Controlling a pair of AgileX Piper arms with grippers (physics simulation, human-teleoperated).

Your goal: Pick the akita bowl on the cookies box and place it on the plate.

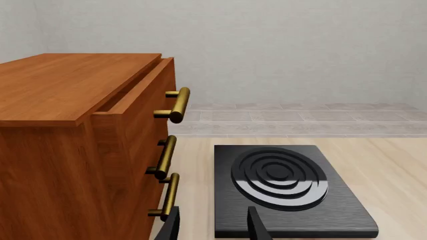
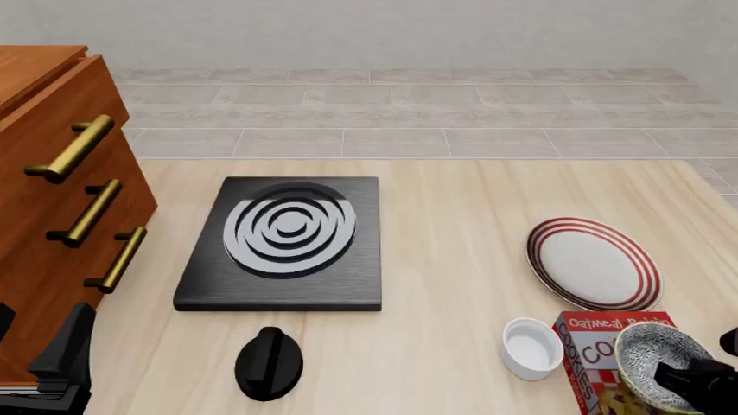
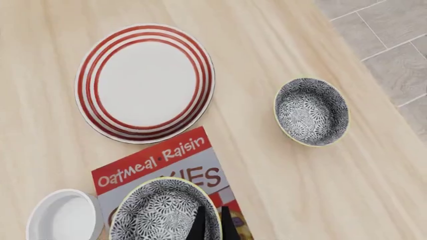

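The akita bowl (image 3: 160, 212), speckled black and white, sits on the red and white cookies box (image 3: 163, 162) at the near right of the table. In the front view the akita bowl (image 2: 658, 350) looks slightly tilted on the cookies box (image 2: 588, 341). My right gripper (image 3: 213, 227) is shut on its rim, one finger inside and one outside. Beyond the box lies the plate (image 3: 143, 82), white with red rings and bare, also visible in the front view as plate (image 2: 594, 264). My left gripper (image 1: 212, 230) stands open and holds nothing, low beside the cabinet at the near left.
A second speckled bowl (image 3: 311, 111) rests on the table to the right of the plate. A plain white small bowl (image 2: 531, 347) stands left of the box. A black stove plate (image 2: 289, 242), a black knob (image 2: 269, 363) and a wooden drawer cabinet (image 2: 47, 173) occupy the left half.
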